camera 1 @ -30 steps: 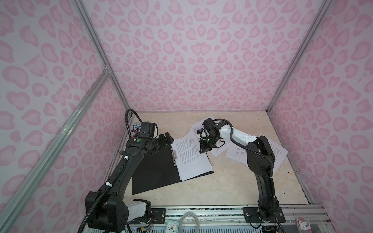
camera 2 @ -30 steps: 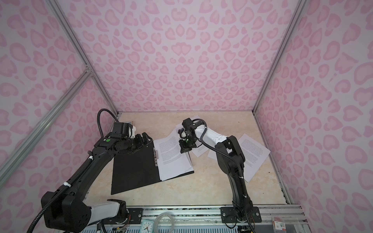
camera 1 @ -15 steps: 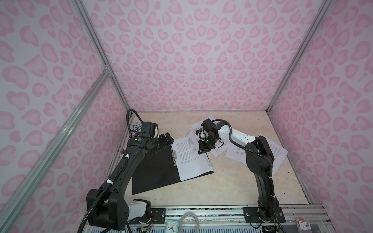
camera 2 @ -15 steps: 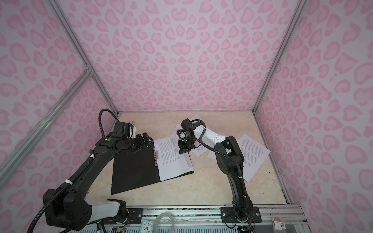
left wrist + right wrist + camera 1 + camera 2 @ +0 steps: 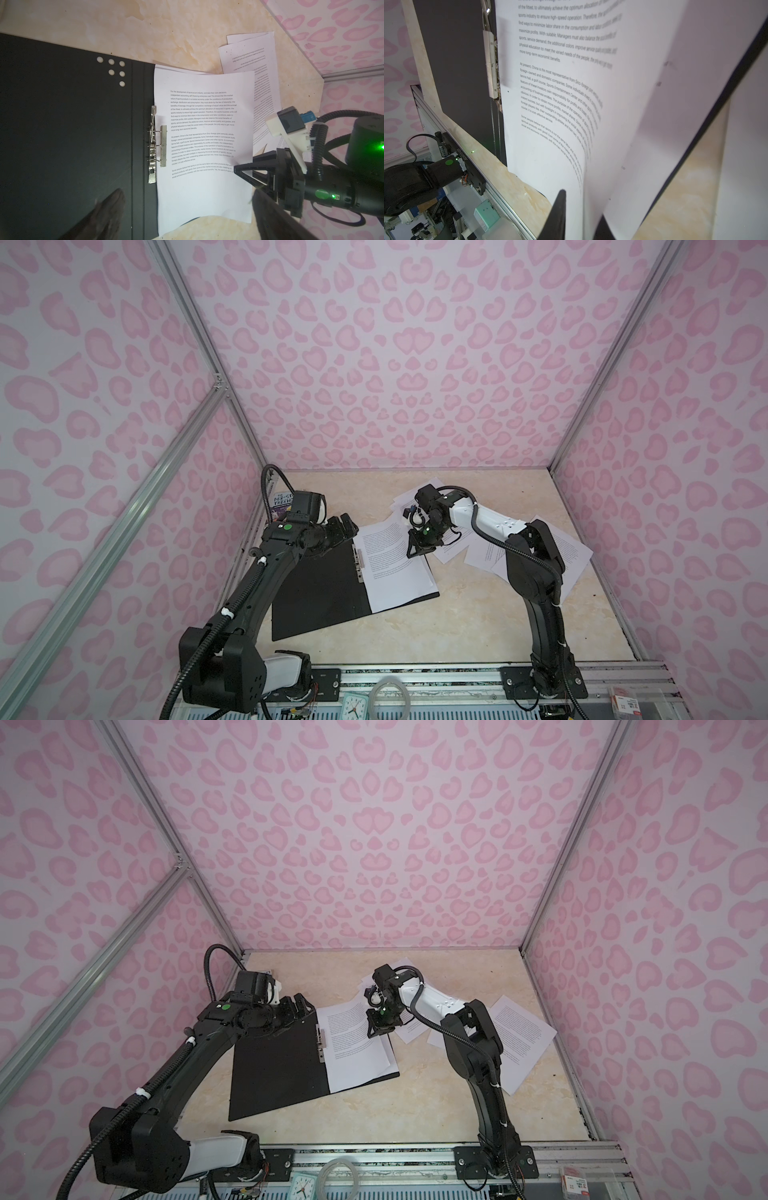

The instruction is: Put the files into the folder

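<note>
The right gripper, over the middle of the right edge of the open black-lined folder, has loosened. Its jaws, pinched shut a second ago on the raised edge of the white printed paper sheet, now stand slightly parted, with that edge loose between them.

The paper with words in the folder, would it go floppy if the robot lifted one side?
Probably floppy: the sheet bows where its edge rises between the right fingers. It looks thin, so likely very light. It might slide across the flat black folder.
</note>
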Tool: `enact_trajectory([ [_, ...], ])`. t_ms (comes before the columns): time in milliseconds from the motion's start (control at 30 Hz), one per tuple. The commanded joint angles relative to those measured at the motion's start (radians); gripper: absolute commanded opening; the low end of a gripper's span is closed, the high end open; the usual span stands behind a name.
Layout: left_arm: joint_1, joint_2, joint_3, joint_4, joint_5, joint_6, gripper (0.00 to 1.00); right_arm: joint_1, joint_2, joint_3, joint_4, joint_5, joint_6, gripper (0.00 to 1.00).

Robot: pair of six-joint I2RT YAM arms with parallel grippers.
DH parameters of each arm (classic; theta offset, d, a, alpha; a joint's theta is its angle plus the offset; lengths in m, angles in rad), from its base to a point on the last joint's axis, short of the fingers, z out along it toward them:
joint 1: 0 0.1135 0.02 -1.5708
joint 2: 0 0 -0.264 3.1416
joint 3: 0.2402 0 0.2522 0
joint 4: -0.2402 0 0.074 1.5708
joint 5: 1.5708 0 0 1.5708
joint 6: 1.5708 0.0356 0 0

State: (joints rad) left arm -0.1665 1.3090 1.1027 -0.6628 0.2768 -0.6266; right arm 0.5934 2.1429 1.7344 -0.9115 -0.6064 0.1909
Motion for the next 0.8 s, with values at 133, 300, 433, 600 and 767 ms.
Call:
enact_trajectory([
  [133,-0.001,0.006,0.013,0.005,-0.003,-0.004,0.97,0.012,-0.01,-0.012,-0.017,0.003,0.0,0.28],
  [300,-0.001,0.005,0.01,0.007,-0.004,-0.009,0.97,0.02,-0.035,-0.045,-0.006,0.043,0.015,0.35],
  [433,-0.001,0.008,0.018,0.002,-0.007,-0.006,0.97,0.018,-0.06,-0.056,-0.014,0.105,0.013,0.5],
  [600,-0.001,0.013,0.032,-0.001,-0.002,-0.005,0.97,-0.009,-0.116,-0.061,-0.037,0.195,0.01,0.59],
  [767,0.001,0.007,0.037,-0.003,0.002,-0.008,0.97,-0.132,-0.213,-0.143,0.022,0.272,0.052,0.66],
])
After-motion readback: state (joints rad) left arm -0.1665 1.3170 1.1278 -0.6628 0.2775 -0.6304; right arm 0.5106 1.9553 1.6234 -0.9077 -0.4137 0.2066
